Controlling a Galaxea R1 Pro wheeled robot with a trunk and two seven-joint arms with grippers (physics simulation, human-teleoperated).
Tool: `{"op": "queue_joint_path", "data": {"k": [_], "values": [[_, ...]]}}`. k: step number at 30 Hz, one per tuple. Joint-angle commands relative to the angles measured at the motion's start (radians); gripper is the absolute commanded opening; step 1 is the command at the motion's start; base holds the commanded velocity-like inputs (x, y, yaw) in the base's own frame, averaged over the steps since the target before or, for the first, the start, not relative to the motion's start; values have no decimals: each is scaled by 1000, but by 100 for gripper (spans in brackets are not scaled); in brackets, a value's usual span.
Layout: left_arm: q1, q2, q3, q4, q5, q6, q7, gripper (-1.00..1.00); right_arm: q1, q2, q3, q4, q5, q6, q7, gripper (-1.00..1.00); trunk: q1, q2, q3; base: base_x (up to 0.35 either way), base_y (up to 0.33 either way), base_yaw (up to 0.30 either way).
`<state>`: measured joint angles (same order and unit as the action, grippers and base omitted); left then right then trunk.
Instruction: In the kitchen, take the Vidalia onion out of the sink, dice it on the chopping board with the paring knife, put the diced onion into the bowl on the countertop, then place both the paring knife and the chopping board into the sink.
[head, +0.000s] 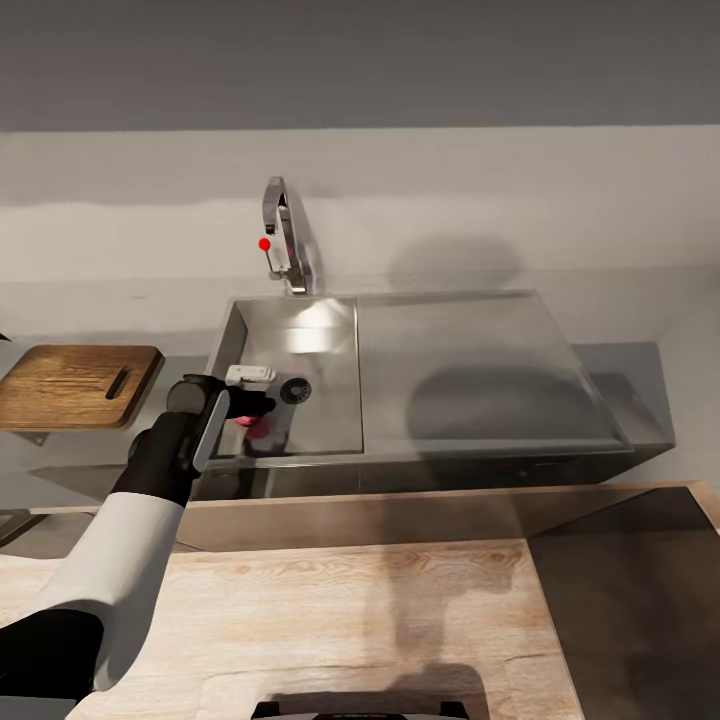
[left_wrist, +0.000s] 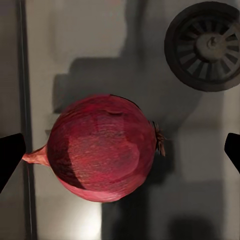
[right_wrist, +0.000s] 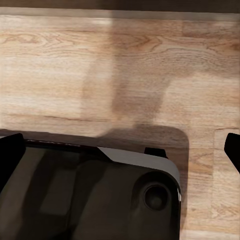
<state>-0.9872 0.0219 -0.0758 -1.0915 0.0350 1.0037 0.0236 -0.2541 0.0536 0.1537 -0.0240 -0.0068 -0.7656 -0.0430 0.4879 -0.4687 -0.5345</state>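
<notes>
A dark-red onion (left_wrist: 102, 147) lies on the floor of the grey steel sink (head: 232, 340), near the round drain (left_wrist: 205, 45). My left gripper (left_wrist: 120, 152) hangs open just above it, one fingertip on each side and clear of the skin. In the head view, my left gripper (head: 255, 408) reaches into the basin and covers most of the onion (head: 258, 430). The brown chopping board (head: 75, 385) rests on the countertop (head: 640, 390) left of the sink. My right gripper (right_wrist: 120, 150) stands open and holds nothing. The paring knife and the bowl are out of view.
The chrome tap (head: 285, 235) with its red knob rises behind the basin. The flat drainboard (head: 470, 350) spreads to the basin's right. Below the counter lies light wood floor (head: 350, 620). The robot's dark base (right_wrist: 90, 195) sits under the right gripper.
</notes>
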Motion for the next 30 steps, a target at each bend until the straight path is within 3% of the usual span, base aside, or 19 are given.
{"op": "queue_joint_path", "data": {"k": [1, 30], "values": [[-1, 1, -2, -1, 3, 4, 2, 100, -1, 0, 6, 1, -1, -3, -5, 100, 0, -1, -1, 0, 0, 0], [0, 2, -2, -2, 3, 4, 2, 100, -1, 0, 6, 1, -1, -3, -4, 100, 0, -1, -20, 23, 0, 0]]}}
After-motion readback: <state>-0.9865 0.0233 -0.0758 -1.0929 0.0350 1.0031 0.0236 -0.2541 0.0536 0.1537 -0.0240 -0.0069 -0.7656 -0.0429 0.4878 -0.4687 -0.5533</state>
